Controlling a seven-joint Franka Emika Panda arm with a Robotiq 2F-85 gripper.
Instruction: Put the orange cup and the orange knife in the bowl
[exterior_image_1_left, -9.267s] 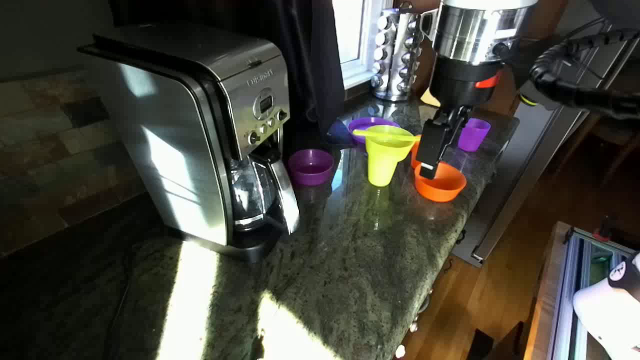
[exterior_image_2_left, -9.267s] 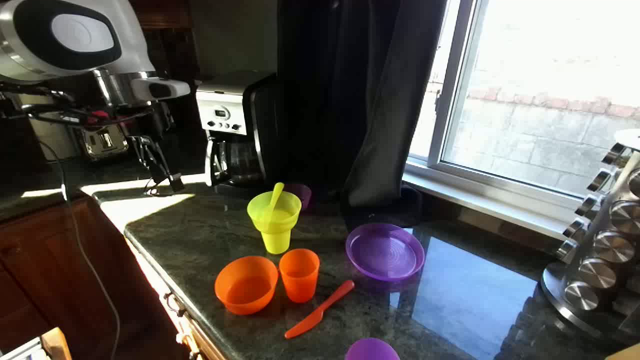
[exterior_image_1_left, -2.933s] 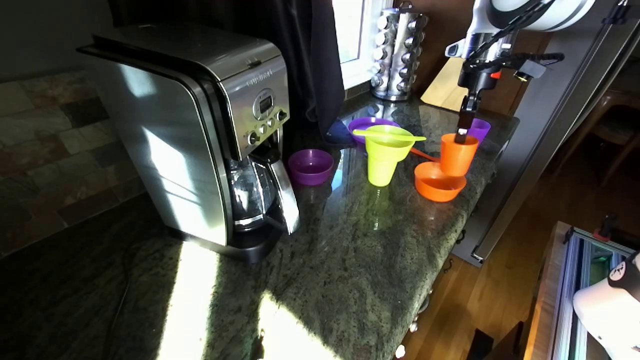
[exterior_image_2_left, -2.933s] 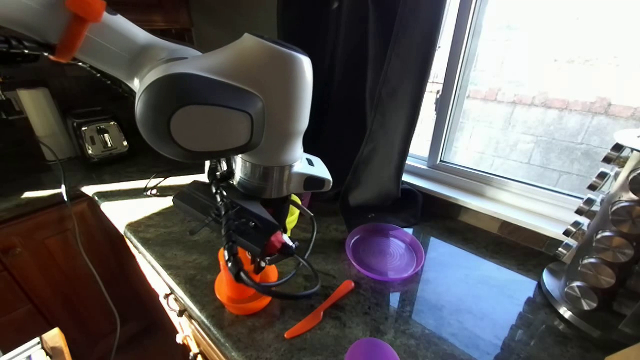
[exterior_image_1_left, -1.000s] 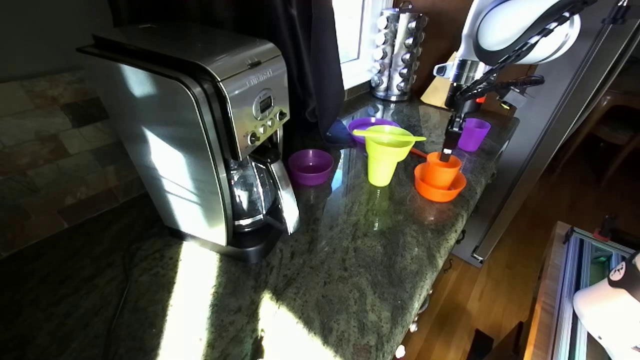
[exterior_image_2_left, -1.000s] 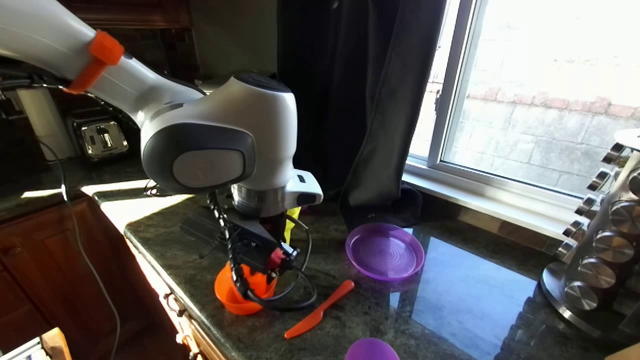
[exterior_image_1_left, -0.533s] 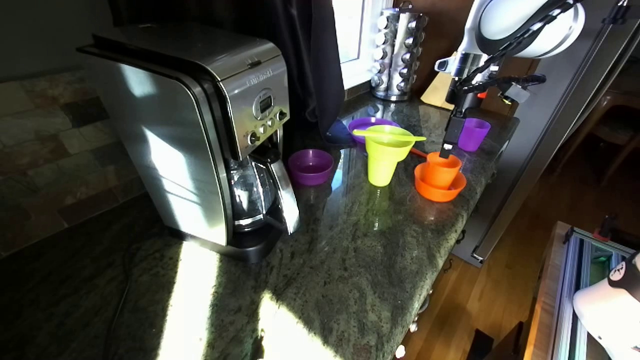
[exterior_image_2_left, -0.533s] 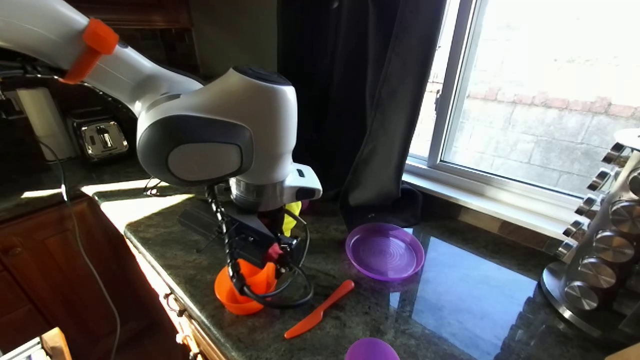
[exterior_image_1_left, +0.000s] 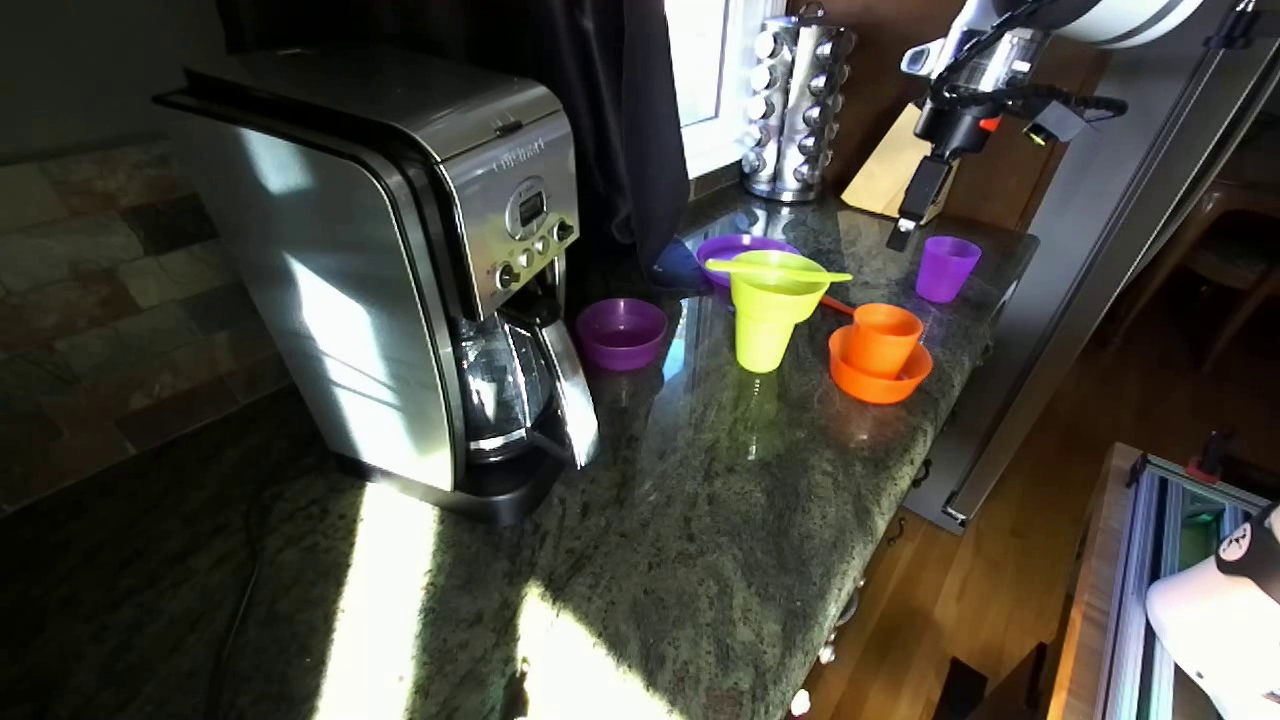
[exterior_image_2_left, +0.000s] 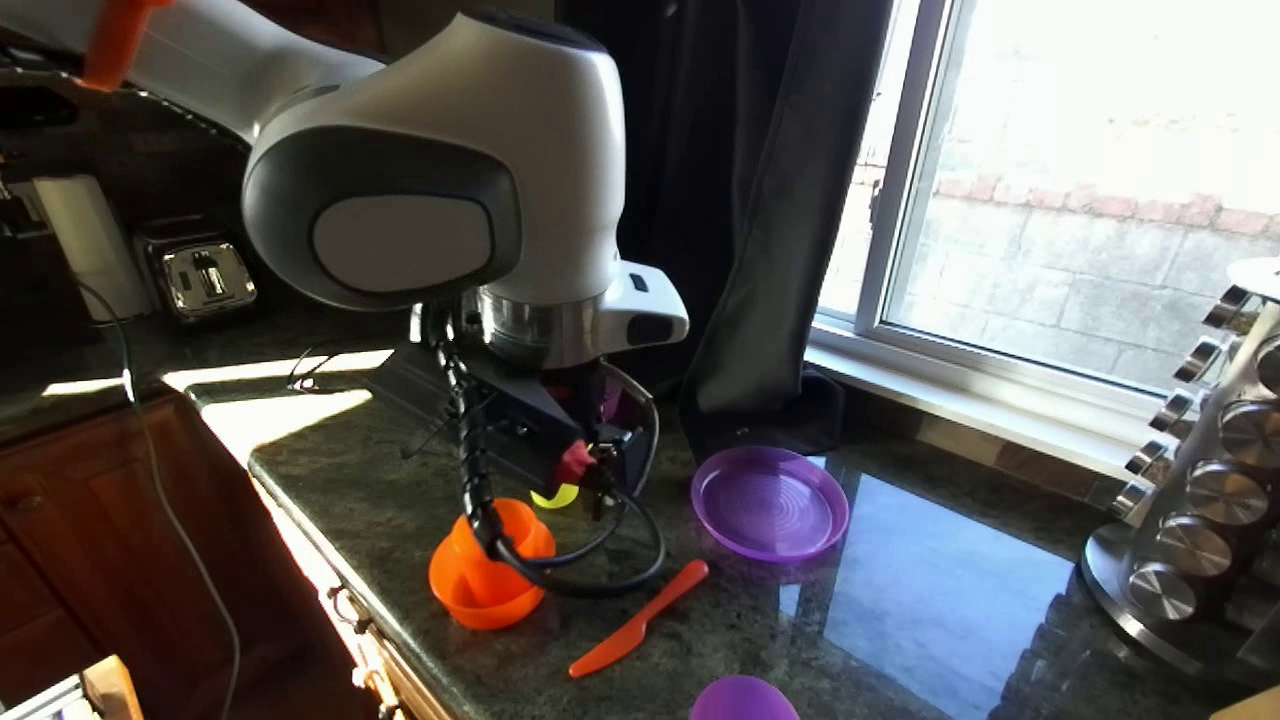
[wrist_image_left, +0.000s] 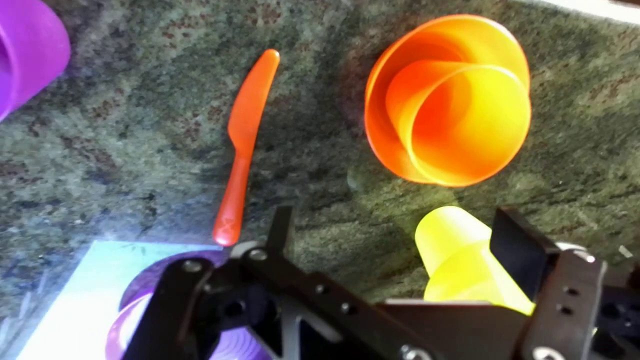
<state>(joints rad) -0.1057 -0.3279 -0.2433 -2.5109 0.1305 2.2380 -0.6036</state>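
Observation:
The orange cup (exterior_image_1_left: 887, 335) stands inside the bowl (exterior_image_1_left: 866, 387), a shallow orange dish near the counter's front edge. From above, in the wrist view, the cup (wrist_image_left: 465, 125) overlaps one side of the bowl (wrist_image_left: 376, 112); whether it leans I cannot tell. The orange knife (wrist_image_left: 245, 131) lies flat on the counter beside them, between bowl and purple plate; an exterior view shows the whole knife (exterior_image_2_left: 640, 622). My gripper (wrist_image_left: 392, 222) is raised above the counter, its fingers wide apart with nothing gripped. In an exterior view the gripper (exterior_image_1_left: 905, 232) hangs up and behind the cup.
A yellow-green cup (exterior_image_1_left: 768, 320) with a yellow utensil across it stands close to the bowl. Around are a purple plate (exterior_image_2_left: 770, 505), a purple cup (exterior_image_1_left: 947, 268) and a purple bowl (exterior_image_1_left: 622, 335). A coffee maker (exterior_image_1_left: 370, 250) and a spice rack (exterior_image_1_left: 797, 110) stand farther off.
The cup, first beside the bowl, was carried over and lowered into it. Within the last second my gripper has let go of it and risen away. The knife has not moved.

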